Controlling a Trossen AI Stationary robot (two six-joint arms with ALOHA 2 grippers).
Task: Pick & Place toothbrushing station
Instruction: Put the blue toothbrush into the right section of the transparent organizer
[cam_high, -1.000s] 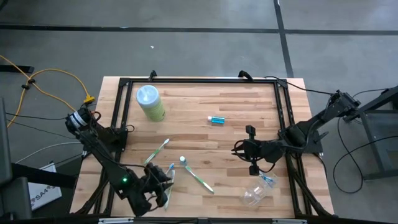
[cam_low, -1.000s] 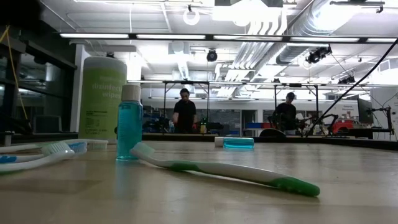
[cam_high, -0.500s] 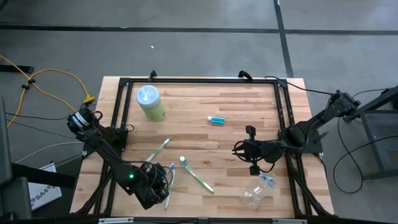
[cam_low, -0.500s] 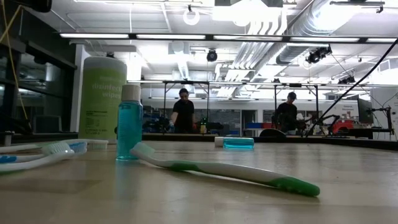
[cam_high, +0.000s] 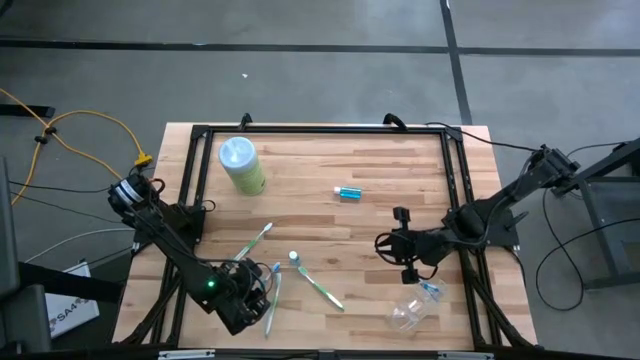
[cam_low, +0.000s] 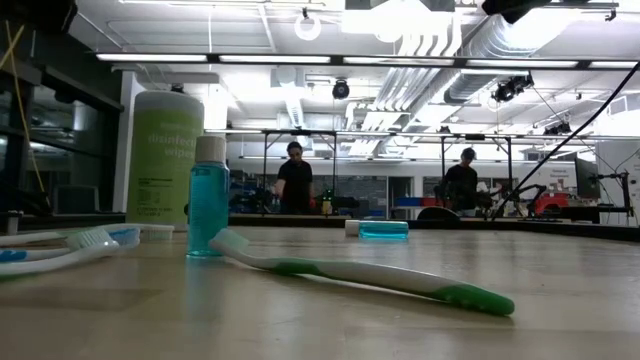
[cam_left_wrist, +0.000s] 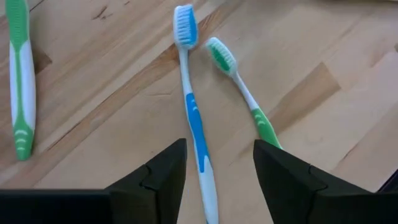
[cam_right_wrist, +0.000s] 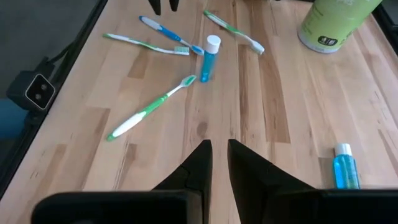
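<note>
My left gripper (cam_high: 256, 292) hangs open near the table's front left, pointing steeply down, one finger on each side of the handle of a blue toothbrush (cam_left_wrist: 196, 124) that lies flat on the wood. A green toothbrush (cam_left_wrist: 245, 93) lies beside it and another (cam_left_wrist: 20, 81) farther off. One small blue tube (cam_high: 293, 260) stands upright on its base; a second (cam_high: 347, 192) lies at mid-table. A clear cup (cam_high: 408, 315) lies on its side at the front right. My right gripper (cam_high: 385, 243) hovers shut above the table's right half, holding nothing (cam_right_wrist: 219, 162).
A pale-green canister (cam_high: 240, 165) with a light-blue lid stands at the far left. A black frame (cam_high: 320, 128) runs round the table's edges. Bare wood lies between the lying tube and the cup. People stand in the room beyond the table (cam_low: 297, 180).
My left gripper has tipped steeper and rolled over the blue toothbrush, sinking and shifting sideways a little. My right gripper has sunk a little toward the table. The toothbrushes, tubes and cup lie as before.
</note>
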